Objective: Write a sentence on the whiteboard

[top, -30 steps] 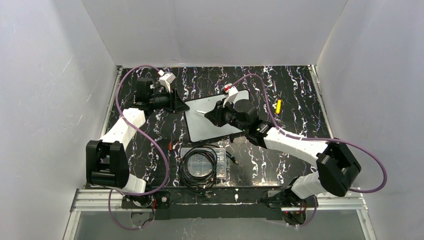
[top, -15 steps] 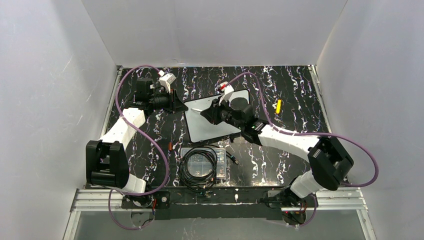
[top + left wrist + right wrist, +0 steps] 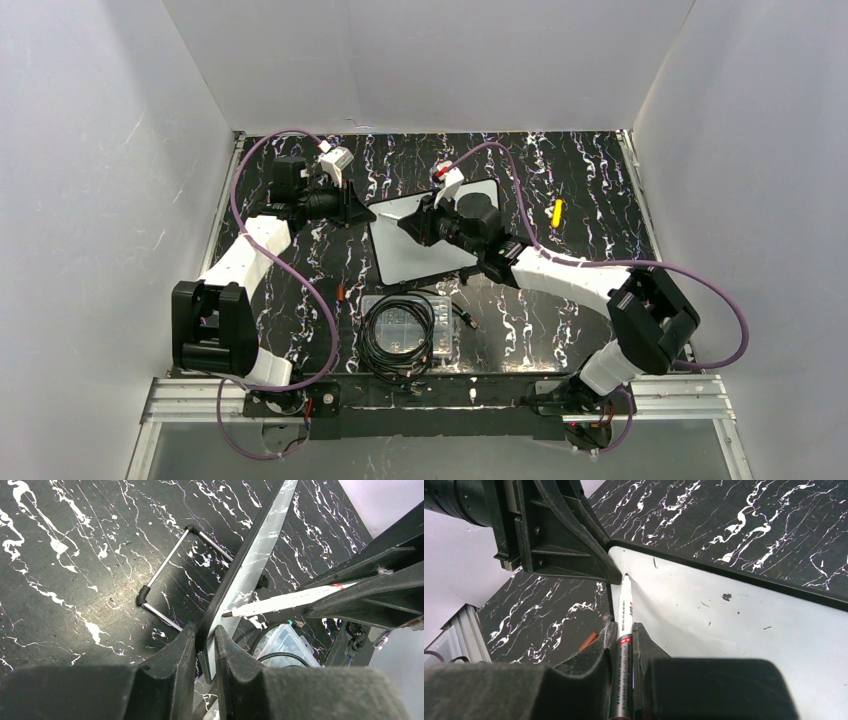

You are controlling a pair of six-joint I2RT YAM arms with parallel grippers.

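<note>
1. Since a second ago, the right arm has swung leftward and its elbow has pulled in from the right wall. This has carried the right gripper (image 3: 412,222) across the whiteboard (image 3: 425,262) toward its left corner. The left arm looks unchanged.
2. Farthest left, the left gripper (image 3: 352,208) sits at the board's left corner. The overhead view hides its jaws, but the left wrist view shows them pinching the board's black rim.
3. Only that wrist view shows a thin wire bracket (image 3: 167,561) with black ends, the board's fold-out stand, behind the board.
4. A small reddish cap (image 3: 341,292) lies near the board's front-left corner, and a clear box (image 3: 447,335) with coiled black cable on top sits nearer the arm bases.
5. The whiteboard stands mid-table, angled. The right wrist view shows scattered dark specks on its white face.
6. The right gripper is clamped on a marker (image 3: 625,605). The marker's tip sits at the board's corner, just beside the left gripper's finger; contact cannot be told. Overhead, this arm covers the board's middle.
7. A yellow object (image 3: 557,212) lies well to the right.
</note>
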